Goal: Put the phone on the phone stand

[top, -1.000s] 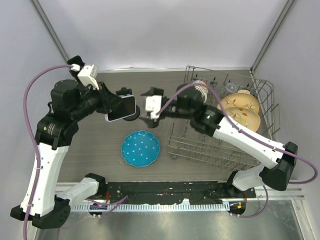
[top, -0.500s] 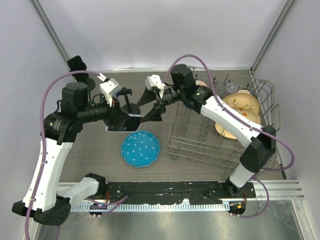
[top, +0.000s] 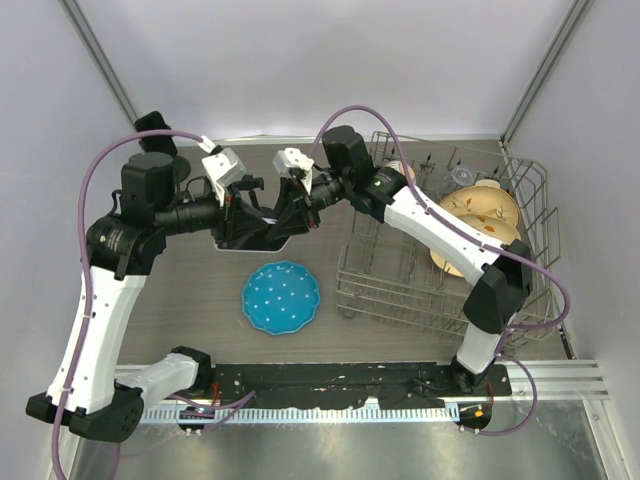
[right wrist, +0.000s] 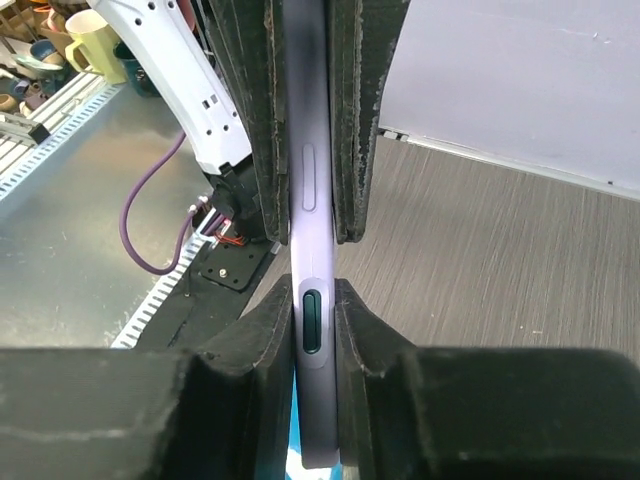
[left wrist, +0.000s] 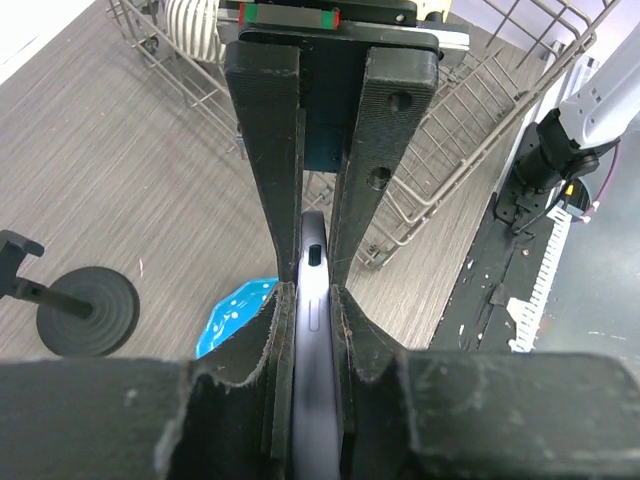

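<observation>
While held between two grippers at once, to be treated as a hand-over not yet finished.

Nearest: blue plate (top: 281, 297), speckled, flat on the table (top: 190, 300), no part of the job; keep clear of it.

Next: phone (right wrist: 308, 160), lilac, edge-on, in the air above the table just beyond the plate, side buttons showing.

Left gripper (left wrist: 313, 292): clenched on one end of the phone, both faces pressed.

Right gripper (right wrist: 312, 290): closed onto the other end, touching both faces; firmness of hold not to be told.

Handling, as judged: make sure of the right-hand hold before loosening the left. Release one side only, and slowly. No pulling or twisting while both clamp, for fear of slip or strain.

Beside: phone stand (left wrist: 85, 312), black, round base with a short arm, on the table, apart from the phone, nothing on it. Afterwards carry low, square the phone to the stand, lower gently.

Farthest: wire dish rack (top: 450, 280); steer wide of it when swinging.
</observation>
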`<control>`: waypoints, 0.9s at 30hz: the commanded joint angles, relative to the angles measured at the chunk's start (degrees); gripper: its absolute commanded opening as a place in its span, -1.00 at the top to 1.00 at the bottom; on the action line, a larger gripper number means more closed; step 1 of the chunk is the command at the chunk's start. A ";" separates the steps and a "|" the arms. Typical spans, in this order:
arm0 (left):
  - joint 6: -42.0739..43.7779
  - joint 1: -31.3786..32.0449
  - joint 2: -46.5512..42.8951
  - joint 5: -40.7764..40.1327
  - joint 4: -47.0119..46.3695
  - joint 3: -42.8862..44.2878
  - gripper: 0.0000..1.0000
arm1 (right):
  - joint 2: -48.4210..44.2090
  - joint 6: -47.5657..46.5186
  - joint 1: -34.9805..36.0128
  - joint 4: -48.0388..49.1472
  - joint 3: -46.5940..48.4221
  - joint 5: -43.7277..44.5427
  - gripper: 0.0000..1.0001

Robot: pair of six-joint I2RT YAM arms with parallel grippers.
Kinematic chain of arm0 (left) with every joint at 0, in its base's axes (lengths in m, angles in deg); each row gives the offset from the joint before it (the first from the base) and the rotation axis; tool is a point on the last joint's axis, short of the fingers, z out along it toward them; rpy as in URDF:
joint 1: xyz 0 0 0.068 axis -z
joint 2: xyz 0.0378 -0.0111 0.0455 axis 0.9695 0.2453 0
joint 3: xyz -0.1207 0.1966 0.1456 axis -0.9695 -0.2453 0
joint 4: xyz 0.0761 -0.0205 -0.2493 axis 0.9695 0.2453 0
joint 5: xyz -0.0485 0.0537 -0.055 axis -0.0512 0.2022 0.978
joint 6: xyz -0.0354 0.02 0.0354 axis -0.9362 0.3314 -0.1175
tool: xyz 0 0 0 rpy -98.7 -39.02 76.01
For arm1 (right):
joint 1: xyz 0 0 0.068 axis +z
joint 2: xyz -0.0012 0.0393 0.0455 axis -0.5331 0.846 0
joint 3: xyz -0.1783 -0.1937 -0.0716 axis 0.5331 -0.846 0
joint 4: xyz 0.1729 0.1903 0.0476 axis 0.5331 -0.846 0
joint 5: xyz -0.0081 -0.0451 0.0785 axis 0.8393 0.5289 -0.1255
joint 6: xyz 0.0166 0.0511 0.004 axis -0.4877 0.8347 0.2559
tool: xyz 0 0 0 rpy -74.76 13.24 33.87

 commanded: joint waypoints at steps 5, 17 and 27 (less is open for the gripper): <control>2.57 0.06 -1.22 -2.13 -7.02 5.02 1.00 | 0.11 -1.38 1.41 -3.16 3.28 1.09 -0.05; -8.01 0.06 -3.86 -11.04 -11.75 2.66 0.72 | -2.70 4.79 0.35 9.47 -0.83 7.83 0.99; -33.30 0.06 -15.26 -31.60 -17.78 -6.29 -0.86 | -8.86 34.79 -4.92 55.87 -20.01 22.36 0.99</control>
